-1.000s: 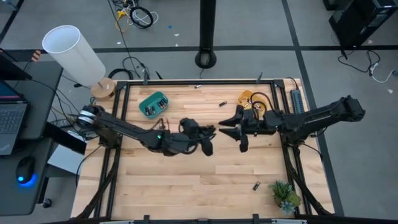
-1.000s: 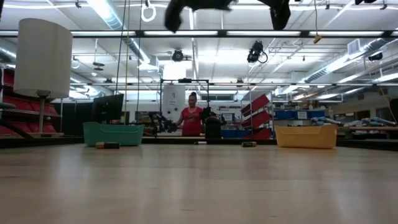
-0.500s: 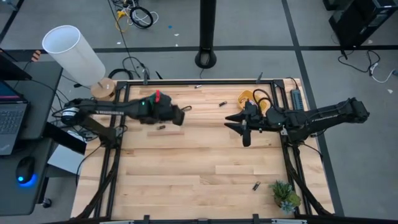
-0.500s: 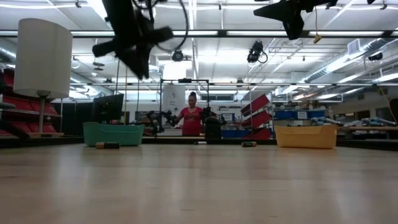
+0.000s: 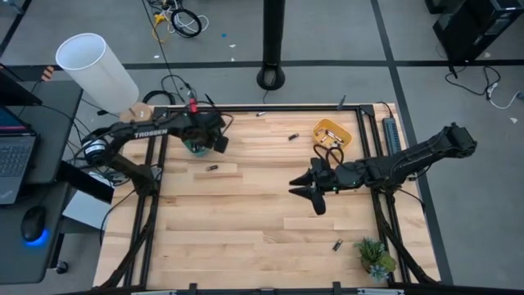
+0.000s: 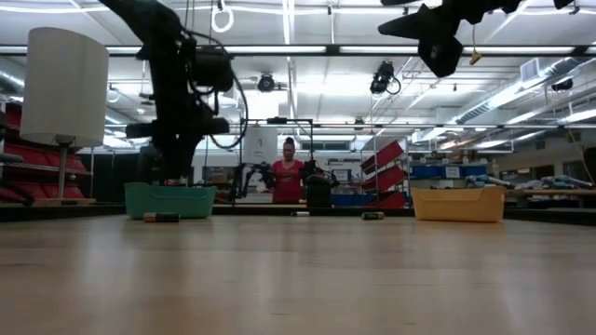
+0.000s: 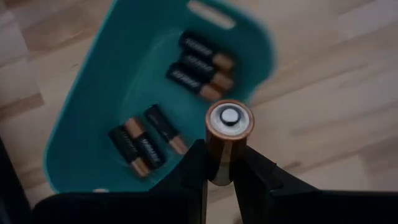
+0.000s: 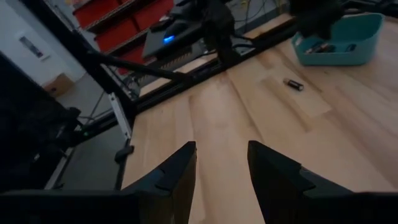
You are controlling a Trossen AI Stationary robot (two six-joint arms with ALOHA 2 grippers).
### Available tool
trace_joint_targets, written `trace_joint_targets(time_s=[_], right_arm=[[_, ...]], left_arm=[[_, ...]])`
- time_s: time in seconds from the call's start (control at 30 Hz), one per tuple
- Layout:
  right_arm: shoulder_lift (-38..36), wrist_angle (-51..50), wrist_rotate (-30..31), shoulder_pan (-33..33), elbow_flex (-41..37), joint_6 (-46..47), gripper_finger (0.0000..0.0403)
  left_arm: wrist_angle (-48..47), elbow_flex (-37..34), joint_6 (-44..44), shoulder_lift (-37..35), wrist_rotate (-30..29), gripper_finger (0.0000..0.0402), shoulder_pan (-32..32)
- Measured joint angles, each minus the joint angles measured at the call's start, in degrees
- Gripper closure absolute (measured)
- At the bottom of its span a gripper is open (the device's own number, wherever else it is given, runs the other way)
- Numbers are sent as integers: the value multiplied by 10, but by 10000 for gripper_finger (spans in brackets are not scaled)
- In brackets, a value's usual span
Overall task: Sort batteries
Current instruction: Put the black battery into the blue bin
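Observation:
My left gripper (image 5: 214,141) hangs over the teal bin (image 7: 93,118) at the table's far left, shut on a copper-and-black battery (image 7: 227,127). Several like batteries (image 7: 199,65) lie on the bin's floor. Loose batteries lie on the wood: one near the teal bin (image 5: 211,168), one by the orange bin (image 5: 292,137), one near the front right (image 5: 337,244). My right gripper (image 5: 307,190) hovers open, right of the table's middle, with nothing between its fingers (image 8: 180,168). The orange bin (image 5: 332,131) sits on the table at the far right. My left gripper pinches the battery's dark body (image 7: 217,168) between its two fingers (image 7: 196,168), coming steeply from above. The copper end with its silver cap (image 7: 229,116) sticks out clear of the fingers, toward the wrist camera. The battery is lifted clear, above the teal bin's rim.
A white lamp (image 5: 94,70) stands off the table's far-left corner and a small plant (image 5: 375,258) at the near right corner. A black frame (image 5: 155,164) borders the table. A person (image 6: 287,177) stands in the room far behind.
My left gripper has swung from the table's middle toward the far left edge, come down and tipped to point downward over the teal bin. My right gripper has drifted a little toward the near edge and lower, still open.

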Motion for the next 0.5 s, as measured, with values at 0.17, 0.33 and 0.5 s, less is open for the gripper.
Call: trace_joint_targets(time_s=[0.17,0.33,0.5], right_arm=[[2,1,13,-4,0,5,249],[2,7,17,-21,0,5,249],[2,15,16,-39,0,5,249]], left_arm=[[28,-36,38,0,18,343,37],[40,-55,49,0,29,328,54],[40,-55,75,0,25,244,58]])
